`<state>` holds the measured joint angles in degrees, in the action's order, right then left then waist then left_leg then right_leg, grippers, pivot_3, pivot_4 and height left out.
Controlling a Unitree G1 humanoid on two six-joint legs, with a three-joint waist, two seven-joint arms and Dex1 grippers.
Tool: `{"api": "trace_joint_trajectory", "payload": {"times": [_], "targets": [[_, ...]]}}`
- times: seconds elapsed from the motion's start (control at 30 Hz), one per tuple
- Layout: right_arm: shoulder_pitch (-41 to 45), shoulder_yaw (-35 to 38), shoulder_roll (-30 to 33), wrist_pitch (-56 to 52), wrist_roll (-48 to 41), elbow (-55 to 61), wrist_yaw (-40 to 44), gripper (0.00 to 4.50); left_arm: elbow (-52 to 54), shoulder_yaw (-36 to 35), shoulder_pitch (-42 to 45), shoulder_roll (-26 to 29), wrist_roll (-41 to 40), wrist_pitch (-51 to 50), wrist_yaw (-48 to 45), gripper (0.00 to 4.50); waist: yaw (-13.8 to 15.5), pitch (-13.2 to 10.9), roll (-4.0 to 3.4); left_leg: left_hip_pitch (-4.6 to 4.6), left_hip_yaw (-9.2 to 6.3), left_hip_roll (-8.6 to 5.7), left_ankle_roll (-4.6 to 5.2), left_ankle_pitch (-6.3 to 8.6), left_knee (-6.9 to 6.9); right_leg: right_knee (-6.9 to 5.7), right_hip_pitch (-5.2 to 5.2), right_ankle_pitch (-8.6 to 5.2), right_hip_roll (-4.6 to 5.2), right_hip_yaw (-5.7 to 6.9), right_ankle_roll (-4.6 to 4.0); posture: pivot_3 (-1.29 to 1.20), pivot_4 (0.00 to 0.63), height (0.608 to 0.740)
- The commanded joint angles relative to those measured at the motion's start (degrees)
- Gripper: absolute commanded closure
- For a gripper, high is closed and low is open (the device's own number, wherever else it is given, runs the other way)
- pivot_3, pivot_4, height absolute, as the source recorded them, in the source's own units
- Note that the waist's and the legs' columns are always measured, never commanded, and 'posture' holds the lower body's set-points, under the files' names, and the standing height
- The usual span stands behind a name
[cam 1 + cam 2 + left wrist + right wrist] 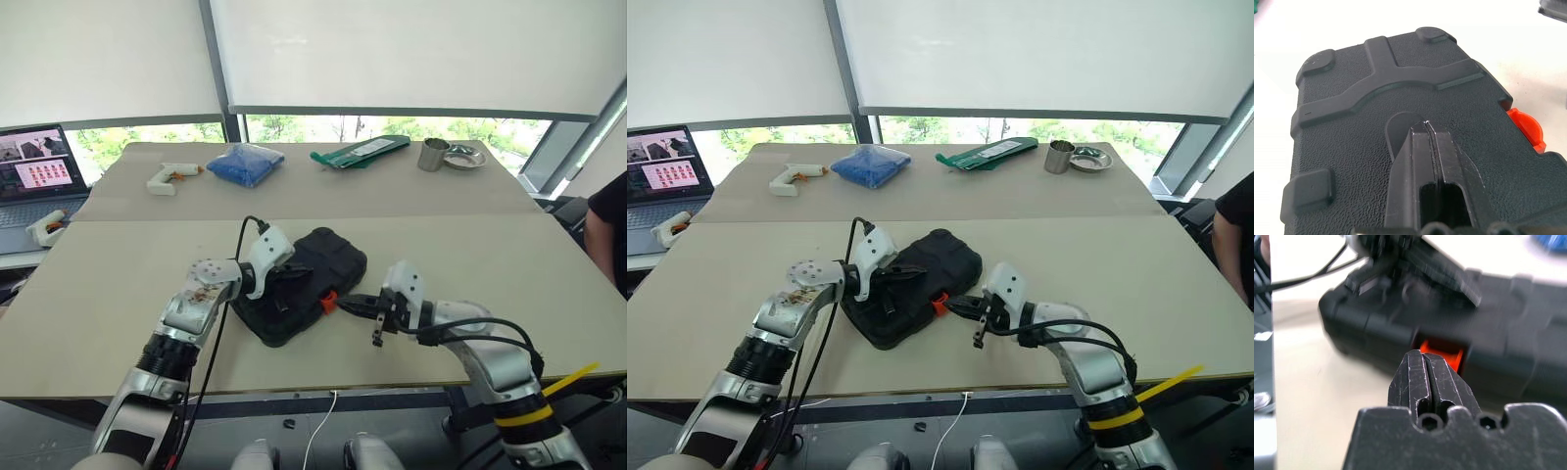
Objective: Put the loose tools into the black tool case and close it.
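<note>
Black tool case lies closed near the front edge of the table, pebbled lid up. Left tool, fingers pressed together, rests on the lid. Right tool, fingers also pressed together and pinching nothing, points at the orange latch on the case's side, just short of it.

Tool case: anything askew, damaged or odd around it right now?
Nothing stands out. The black tool case lies closed and flat on the table, orange latch intact, facing the shut right claw. The shut left claw rests on its lid.
</note>
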<state>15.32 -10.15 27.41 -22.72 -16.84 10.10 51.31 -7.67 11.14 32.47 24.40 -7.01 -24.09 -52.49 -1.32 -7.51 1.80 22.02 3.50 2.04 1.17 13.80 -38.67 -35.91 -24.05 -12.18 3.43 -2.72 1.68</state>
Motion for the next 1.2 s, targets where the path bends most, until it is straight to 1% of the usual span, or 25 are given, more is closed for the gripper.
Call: {"api": "trace_joint_trajectory", "payload": {"times": [0.03,0.17,0.33,0.57,0.67,0.9,1.2], "targets": [[2.1,-1.3,-1.7,1.4,2.1,-2.9,-1.9,4.45,-3.8,3.1,-4.1,0.5,1.3,-4.1,-0.4,4.5,0.0,0.0,0.0,-0.01,0.0,0.0,0.0,0.0,0.01,0.0,0.01,-0.01,0.0,0.0,-0.02,0.0,0.15,0.74],[4.9,-2.5,-4.0,6.8,5.1,-9.6,-2.3,4.45,-4.3,3.5,-3.7,0.9,1.4,-4.1,-1.0,4.5,0.0,0.0,-0.01,-0.02,0.01,-0.01,0.0,0.0,0.01,0.0,0.01,-0.01,-0.01,0.0,-0.02,0.0,0.15,0.74],[7.9,-3.3,-6.1,9.3,6.2,-13.4,-1.6,4.45,-5.3,3.0,-3.1,1.1,1.7,-2.7,-0.6,4.5,-0.8,0.0,0.0,-0.08,-0.03,0.0,0.0,0.0,0.02,-0.05,0.02,0.02,-0.06,0.0,-0.01,0.0,0.15,0.74],[6.6,-2.3,-7.7,9.1,4.8,-12.8,-0.8,4.45,-4.1,0.5,-4.6,1.5,0.0,-2.0,-0.7,4.5,-1.3,0.0,0.0,-0.21,-0.22,0.0,0.0,-0.01,0.03,-0.16,0.02,0.06,-0.12,-0.01,-0.1,0.0,0.15,0.74],[7.2,-2.1,-8.8,9.4,4.9,-13.5,-1.0,4.45,-4.4,0.6,-5.0,1.9,-0.1,-2.1,-1.0,4.5,-1.5,0.0,0.0,-0.25,-0.28,0.01,0.0,0.0,0.11,-0.15,-0.01,0.09,-0.13,-0.07,-0.04,0.0,0.15,0.74],[9.5,-3.0,-11.7,9.2,6.1,-15.9,-1.8,4.45,-4.5,1.2,-5.2,1.3,-0.3,-2.7,-1.1,4.5,-1.7,0.0,0.01,-0.77,-0.28,-0.11,0.0,0.0,0.53,-0.15,0.04,0.08,-0.38,-0.7,-0.06,0.0,0.15,0.74],[11.6,-4.0,-14.3,7.5,6.9,-18.9,-1.9,4.45,-4.4,1.3,-6.3,1.4,-0.3,-3.6,-1.0,4.5,-2.3,0.0,0.0,-0.91,-0.3,-0.08,-0.01,0.0,0.67,-0.15,0.02,0.09,-0.64,-1.05,-0.09,0.0,0.15,0.74]]}}
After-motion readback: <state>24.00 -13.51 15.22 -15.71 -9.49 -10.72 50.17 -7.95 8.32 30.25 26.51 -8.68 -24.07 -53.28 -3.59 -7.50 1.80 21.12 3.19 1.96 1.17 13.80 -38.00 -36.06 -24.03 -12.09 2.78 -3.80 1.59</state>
